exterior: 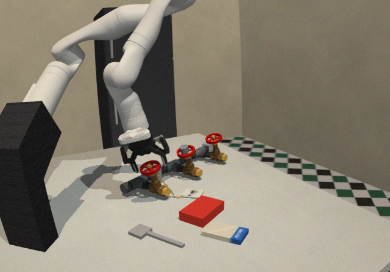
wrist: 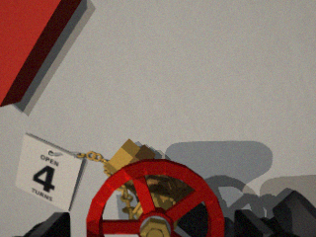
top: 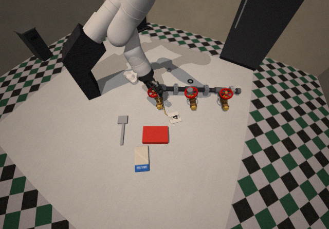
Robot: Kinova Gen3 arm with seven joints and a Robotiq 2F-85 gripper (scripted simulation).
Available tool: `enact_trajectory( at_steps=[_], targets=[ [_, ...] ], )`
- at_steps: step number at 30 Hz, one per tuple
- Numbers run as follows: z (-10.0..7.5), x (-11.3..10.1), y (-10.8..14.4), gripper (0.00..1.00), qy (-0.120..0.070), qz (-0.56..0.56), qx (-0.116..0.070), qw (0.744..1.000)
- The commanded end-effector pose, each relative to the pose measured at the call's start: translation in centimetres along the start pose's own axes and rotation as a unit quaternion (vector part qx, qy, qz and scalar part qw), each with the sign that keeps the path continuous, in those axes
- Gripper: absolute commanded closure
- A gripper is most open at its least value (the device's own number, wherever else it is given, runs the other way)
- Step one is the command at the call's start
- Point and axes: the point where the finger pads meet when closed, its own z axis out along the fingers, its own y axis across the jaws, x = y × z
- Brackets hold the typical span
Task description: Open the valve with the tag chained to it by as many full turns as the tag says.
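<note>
Three brass valves with red handwheels stand along a dark pipe (top: 198, 89). The left valve's handwheel (top: 151, 91) (exterior: 150, 168) (wrist: 157, 199) has a gold chain running to a white tag (top: 175, 117) (exterior: 192, 193) (wrist: 48, 171) that reads "OPEN 4 TURNS". The middle handwheel (top: 191, 92) (exterior: 188, 153) and the right handwheel (top: 225, 94) (exterior: 213, 139) carry no tag. My gripper (top: 154, 86) (exterior: 145, 158) is open, its fingers spread wide on either side of the left handwheel and not gripping it. Only the fingertips show in the wrist view.
A red block (top: 155, 134) (exterior: 201, 210), a grey hammer-like tool (top: 122, 129) (exterior: 155, 233) and a beige and blue box (top: 141, 158) (exterior: 225, 231) lie in front of the pipe. A black block (top: 82, 62) (exterior: 26, 174) stands at the left. A small black ring (top: 190, 82) lies behind the pipe.
</note>
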Motion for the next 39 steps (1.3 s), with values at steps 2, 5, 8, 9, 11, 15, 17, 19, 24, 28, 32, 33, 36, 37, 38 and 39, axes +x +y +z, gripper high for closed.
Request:
enact_trajectory(
  at_steps=[2,5,8,9,11,15,17,19,24,28,32,33,36,37,38,39],
  targets=[
    [-0.06,0.11,0.15,0.00,0.002,0.042,-0.002,0.999],
    [-0.05,0.12,0.14,0.00,0.002,0.065,-0.002,0.998],
    [-0.05,0.13,0.13,0.00,0.002,0.104,-0.002,0.995],
    [-0.05,0.14,0.13,0.00,0.002,0.117,-0.002,0.993],
    [-0.05,0.14,0.11,0.00,0.002,0.145,-0.002,0.989],
    [-0.04,0.17,0.08,0.00,0.002,0.204,-0.001,0.979],
    [-0.03,0.18,0.06,0.00,0.002,0.235,-0.001,0.972],
    [-0.03,0.19,0.05,0.00,0.002,0.251,-0.001,0.968],
    [-0.02,0.21,0.02,0.00,0.002,0.316,-0.001,0.949],
    [-0.02,0.23,0.00,0.00,0.002,0.383,0.000,0.924],
    [-0.01,0.26,-0.03,0.00,0.002,0.451,0.000,0.893],
    [-0.01,0.26,-0.04,0.00,0.002,0.467,0.000,0.884],
    [0.00,0.28,-0.05,0.00,0.002,0.500,0.001,0.866],
    [0.00,0.28,-0.05,0.00,0.002,0.500,0.001,0.866],
    [0.00,0.28,-0.06,0.00,0.002,0.517,0.001,0.856],
    [0.00,0.29,-0.07,0.00,0.002,0.533,0.001,0.846]
  ],
)
